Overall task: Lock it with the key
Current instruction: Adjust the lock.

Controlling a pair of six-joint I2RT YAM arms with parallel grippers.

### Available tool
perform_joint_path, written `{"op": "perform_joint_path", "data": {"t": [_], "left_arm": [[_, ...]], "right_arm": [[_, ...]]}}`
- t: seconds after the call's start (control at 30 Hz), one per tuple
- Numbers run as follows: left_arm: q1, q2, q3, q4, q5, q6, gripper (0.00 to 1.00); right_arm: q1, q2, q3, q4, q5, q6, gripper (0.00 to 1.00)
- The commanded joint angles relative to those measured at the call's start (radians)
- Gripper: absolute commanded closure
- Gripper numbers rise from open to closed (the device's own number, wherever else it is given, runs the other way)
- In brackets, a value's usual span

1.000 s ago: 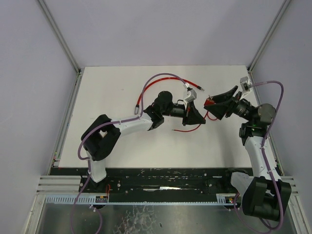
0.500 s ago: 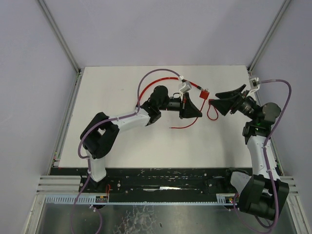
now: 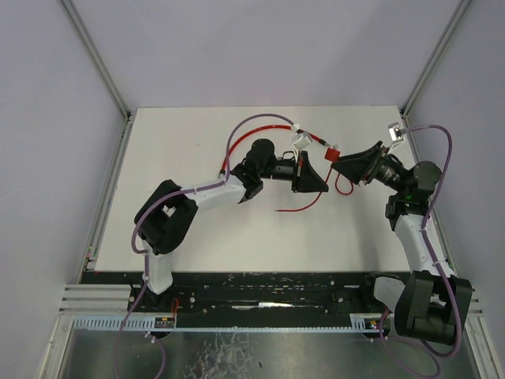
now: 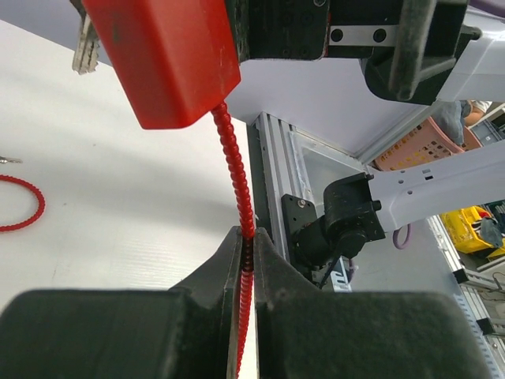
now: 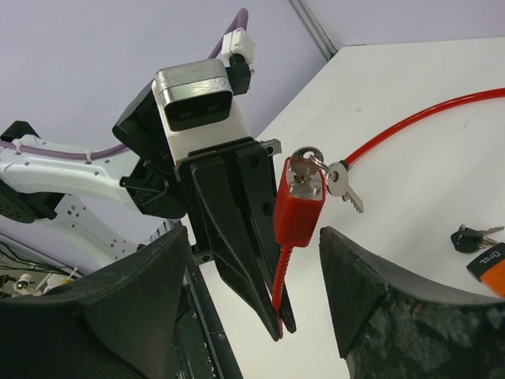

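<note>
Above the counter (image 3: 197,134) in the top view, the left gripper (image 3: 310,175) is clamped on the red cable (image 3: 309,136) and holds the lock (image 3: 333,153) in the air, with the right gripper (image 3: 345,164) just beside it, jaws spread and empty. From the left wrist, the fingers are pinched fully shut on the ribbed cable a little below the lock body, so the body itself is not braced. From the right wrist, the lock hangs upright between the two wide-apart fingers but beyond their tips and apart from them, with the key (image 5: 304,163) seated in its top and a spare (image 5: 341,181) dangling from the ring beside it. The likely trouble is that the lock swings or twists on the bendy cable when the key is turned, since only the cable is gripped. The right gripper might also close on the spare or the ring instead of the seated key, or nudge the lock aside as it comes in
</note>
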Motion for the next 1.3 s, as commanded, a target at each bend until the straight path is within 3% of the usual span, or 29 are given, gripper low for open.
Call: {"op": "perform_joint_path", "data": {"t": [0.0, 0.2, 0.77, 1.27], "left_arm": [[-0.005, 0.012, 0.05, 0.077, 0.03, -0.027, 1.0], [-0.021, 0.024, 0.062, 0.071, 0.044, -0.019, 1.0], [-0.048, 0.045, 0.126, -0.102, 0.043, 0.091, 1.0], [-0.048, 0.039, 0.134, -0.154, 0.019, 0.13, 1.0]], "right_arm": [[0.02, 0.006, -0.003, 0.019, 0.038, -0.011, 0.29], [0.027, 0.015, -0.006, 0.046, 0.053, 0.012, 0.39], [0.017, -0.029, -0.002, -0.004, 0.109, -0.033, 0.51], [0.007, -0.026, 0.004, -0.026, 0.103, -0.047, 0.66]]}}
